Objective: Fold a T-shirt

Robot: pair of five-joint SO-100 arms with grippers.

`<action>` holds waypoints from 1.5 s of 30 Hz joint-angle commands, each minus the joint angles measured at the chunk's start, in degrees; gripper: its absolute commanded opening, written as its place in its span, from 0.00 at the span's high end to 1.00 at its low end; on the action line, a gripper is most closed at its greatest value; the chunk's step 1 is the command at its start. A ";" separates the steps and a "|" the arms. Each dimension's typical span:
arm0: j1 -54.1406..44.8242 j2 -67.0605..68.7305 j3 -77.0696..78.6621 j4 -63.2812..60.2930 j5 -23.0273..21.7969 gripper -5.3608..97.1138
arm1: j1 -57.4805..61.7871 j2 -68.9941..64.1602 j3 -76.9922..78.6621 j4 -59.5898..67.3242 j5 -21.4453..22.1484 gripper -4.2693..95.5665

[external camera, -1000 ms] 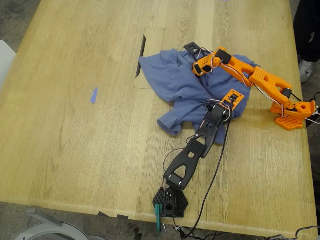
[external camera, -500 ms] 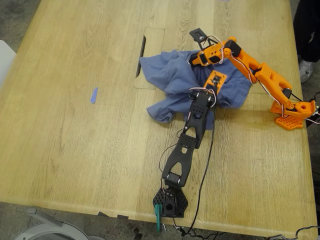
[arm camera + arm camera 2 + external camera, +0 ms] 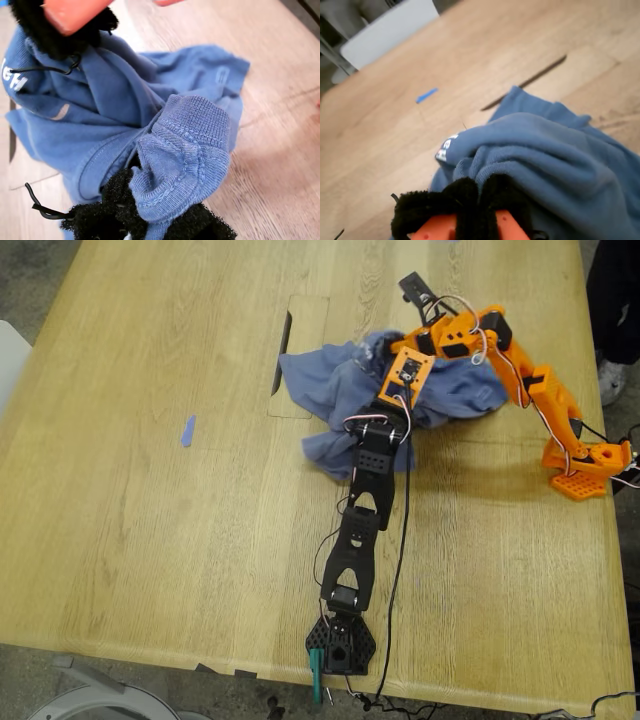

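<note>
exterior view: the t-shirt [image 3: 340, 390] lies bunched in a slate-blue heap on the worktop [image 3: 150, 540], just beside a slot, under both arms. half a second ago it spread wider toward the exterior view's right; now it is drawn tighter.

first wrist view: my first gripper [image 3: 150, 210] has its jaws closed on a ribbed hem (pale lettering shows on a fold).

second wrist view: my second gripper [image 3: 479, 192] has its jaws pinched together on a fold; a tape scrap [image 3: 427, 94] lies well apart.
</note>
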 commanded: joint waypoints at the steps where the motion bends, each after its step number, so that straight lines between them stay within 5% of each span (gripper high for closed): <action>1: -0.53 12.04 -2.20 -3.25 0.62 0.94 | -0.88 6.59 -1.14 -2.81 -0.44 0.96; 31: -3.43 30.41 -2.46 -17.31 3.78 0.95 | 2.37 16.87 -1.23 -24.87 -2.11 0.96; 45: 6.50 32.26 -2.55 -23.82 4.75 0.95 | 2.20 20.04 -1.23 -30.85 -2.81 0.96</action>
